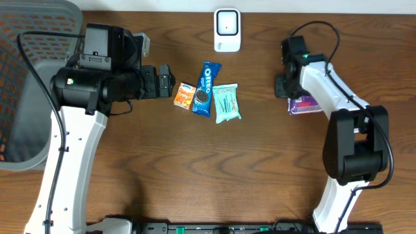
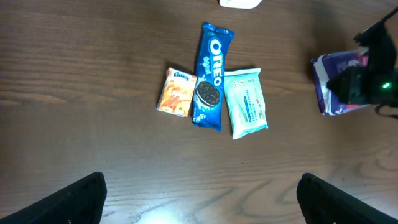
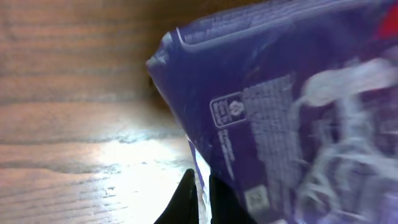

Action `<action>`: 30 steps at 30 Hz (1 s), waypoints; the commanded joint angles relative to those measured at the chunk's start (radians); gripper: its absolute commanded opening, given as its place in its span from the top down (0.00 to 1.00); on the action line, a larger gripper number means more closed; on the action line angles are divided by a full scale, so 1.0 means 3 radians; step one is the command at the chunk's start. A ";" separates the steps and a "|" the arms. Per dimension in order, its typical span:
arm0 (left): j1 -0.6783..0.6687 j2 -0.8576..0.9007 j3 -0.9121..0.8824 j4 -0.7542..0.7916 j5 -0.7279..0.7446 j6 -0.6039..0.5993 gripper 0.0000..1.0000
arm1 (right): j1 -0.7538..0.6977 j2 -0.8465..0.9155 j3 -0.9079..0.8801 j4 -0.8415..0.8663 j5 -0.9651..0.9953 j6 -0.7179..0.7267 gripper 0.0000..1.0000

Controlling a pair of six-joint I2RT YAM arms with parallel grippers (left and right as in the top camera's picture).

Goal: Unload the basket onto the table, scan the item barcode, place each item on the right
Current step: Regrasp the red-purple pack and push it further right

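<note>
While right tool (image 1: 288, 86) pinches edge of purple plastic packet (image 1: 307, 105), white boxy scanner (image 1: 227, 29) lies far-left of it; left tool (image 1: 164, 81) spread wide, farther off.

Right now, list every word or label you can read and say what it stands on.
"OREO": white letters on the blue pack.
On the orange pack: a small word at its top, too blurred to read.
On the mint-green pack: print too small to read.
On the purple pack: fine print and symbols, blurred.
On the white scanner: no text visible.
</note>
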 commanded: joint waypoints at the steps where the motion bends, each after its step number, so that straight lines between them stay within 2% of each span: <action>1: 0.0009 0.0006 -0.0006 -0.0006 -0.0032 -0.0005 0.02 | -0.0027 -0.0028 0.0408 -0.0202 0.0022 -0.0047 0.94; 2: 0.0008 0.0006 -0.0006 -0.0006 -0.0032 -0.0005 0.02 | -0.0023 -0.0028 0.0446 -0.0233 -0.0042 -0.0047 0.93; 3: 0.0008 0.0006 -0.0006 -0.0006 -0.0032 -0.0005 0.02 | -0.0018 -0.0028 0.0542 -0.0303 -0.0281 -0.0055 0.84; 6: 0.0008 0.0006 -0.0006 -0.0008 -0.0032 -0.0005 0.02 | -0.0013 -0.0025 0.0551 -0.0305 -0.0528 -0.0161 0.80; 18: 0.0009 0.0006 -0.0006 -0.0008 -0.0032 -0.0005 0.02 | -0.0111 0.0089 0.0006 0.0214 -0.0543 -0.0156 0.82; 22: 0.0009 0.0006 -0.0006 -0.0006 -0.0032 -0.0005 0.02 | -0.0272 0.0089 0.0005 0.0219 -0.0212 -0.0039 0.87; 27: 0.0009 0.0006 -0.0006 -0.0006 -0.0032 -0.0005 0.02 | -0.0458 0.0089 0.0006 0.0266 -0.0230 -0.0046 0.86; 30: 0.0009 0.0006 -0.0006 -0.0006 -0.0032 -0.0005 0.02 | -0.0483 0.0086 0.0039 0.0254 -0.0514 -0.0161 0.78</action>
